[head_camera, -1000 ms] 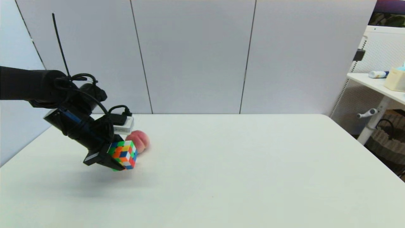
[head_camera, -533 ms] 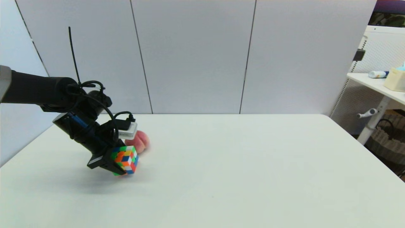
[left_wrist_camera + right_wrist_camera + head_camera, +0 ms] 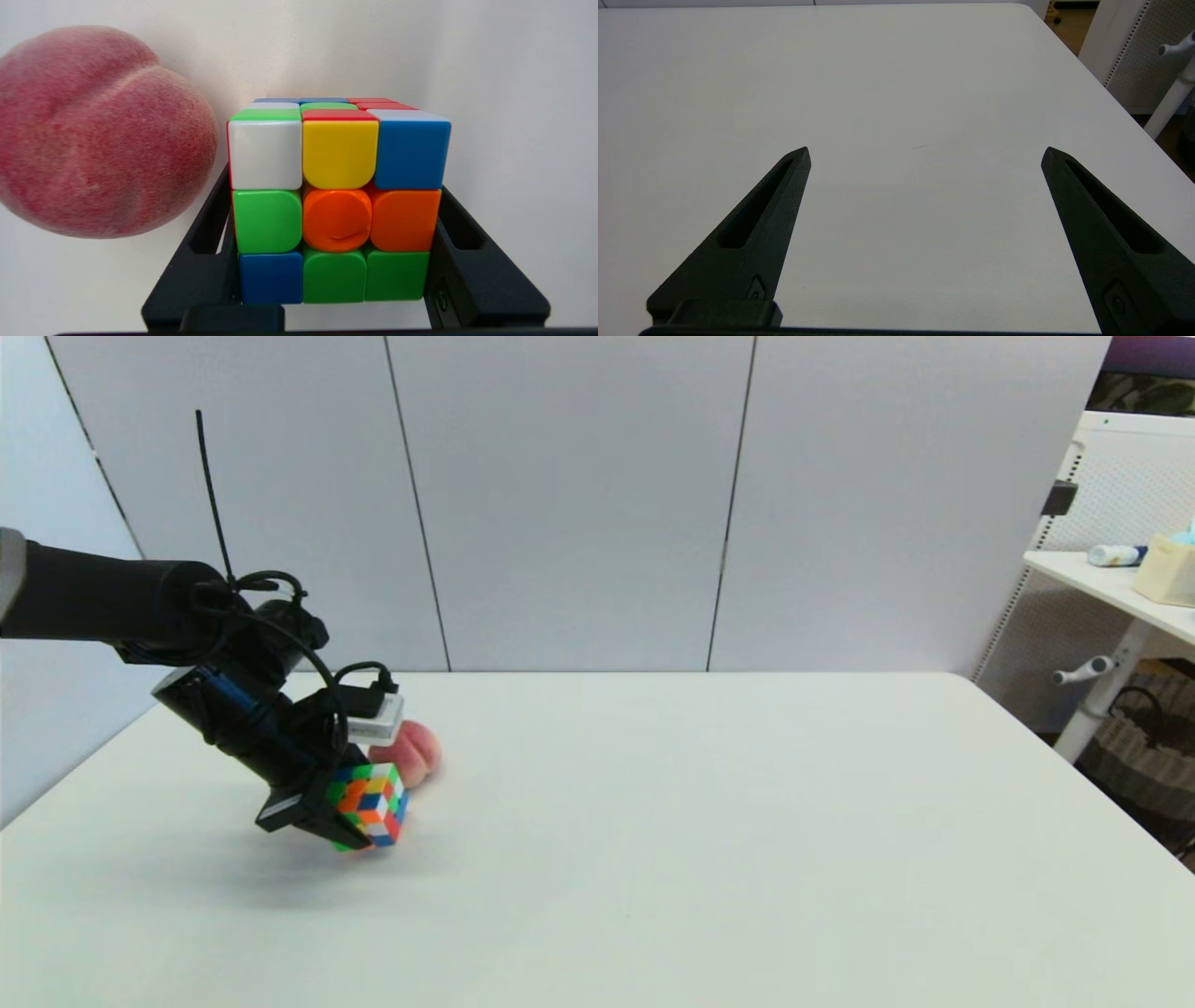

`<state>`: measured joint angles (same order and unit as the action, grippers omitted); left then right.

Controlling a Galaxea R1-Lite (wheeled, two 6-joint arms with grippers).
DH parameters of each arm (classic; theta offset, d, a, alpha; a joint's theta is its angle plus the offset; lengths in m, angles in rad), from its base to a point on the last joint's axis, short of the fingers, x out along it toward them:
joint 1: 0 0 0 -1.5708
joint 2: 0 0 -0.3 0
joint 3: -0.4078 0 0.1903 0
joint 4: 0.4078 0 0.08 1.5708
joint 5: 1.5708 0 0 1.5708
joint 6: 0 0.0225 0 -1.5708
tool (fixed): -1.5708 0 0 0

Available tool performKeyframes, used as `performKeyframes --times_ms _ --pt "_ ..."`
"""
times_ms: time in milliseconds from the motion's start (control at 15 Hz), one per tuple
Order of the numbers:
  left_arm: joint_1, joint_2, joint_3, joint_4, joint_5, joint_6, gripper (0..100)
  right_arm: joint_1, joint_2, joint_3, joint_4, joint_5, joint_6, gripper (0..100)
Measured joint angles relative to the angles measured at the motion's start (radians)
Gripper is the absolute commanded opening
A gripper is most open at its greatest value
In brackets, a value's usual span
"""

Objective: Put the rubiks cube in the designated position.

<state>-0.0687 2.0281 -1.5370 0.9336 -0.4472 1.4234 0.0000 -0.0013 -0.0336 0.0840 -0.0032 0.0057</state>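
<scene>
The scrambled rubiks cube [image 3: 371, 805] sits between the black fingers of my left gripper [image 3: 359, 817], which is shut on it at the table's left side, low over the surface. In the left wrist view the cube [image 3: 336, 200] fills the gap between both fingers [image 3: 210, 242], pressed on either side. Whether the cube touches the table I cannot tell. My right gripper [image 3: 924, 154] shows only in its own wrist view, open over bare table.
A pink-red peach [image 3: 411, 751] lies on the white table [image 3: 700, 821] just behind the cube; in the left wrist view the peach [image 3: 98, 135] is close beside it. A side desk [image 3: 1120, 583] with small items stands off the table's right.
Over the second, my left gripper carried the cube slightly down toward the table in front of the peach; in the last half second it hardly moved.
</scene>
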Motion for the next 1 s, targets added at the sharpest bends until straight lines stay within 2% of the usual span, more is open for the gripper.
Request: performKeyframes --times_ms 67,133,733,1000 --pt "0.0 -0.001 0.004 0.001 0.0 0.0 0 0.0 0.0 0.0 0.0 0.0 0.0 100" --pt "-0.001 0.0 0.006 0.001 0.0 0.001 100 0.0 0.0 0.0 0.0 0.0 -0.001 100" --pt "-0.004 -0.013 -0.011 0.0 0.009 0.004 100 0.0 0.0 0.0 0.0 0.0 0.0 100" --pt "-0.004 -0.148 -0.12 0.001 0.009 -0.097 100 0.0 0.0 0.0 0.0 0.0 0.0 100"
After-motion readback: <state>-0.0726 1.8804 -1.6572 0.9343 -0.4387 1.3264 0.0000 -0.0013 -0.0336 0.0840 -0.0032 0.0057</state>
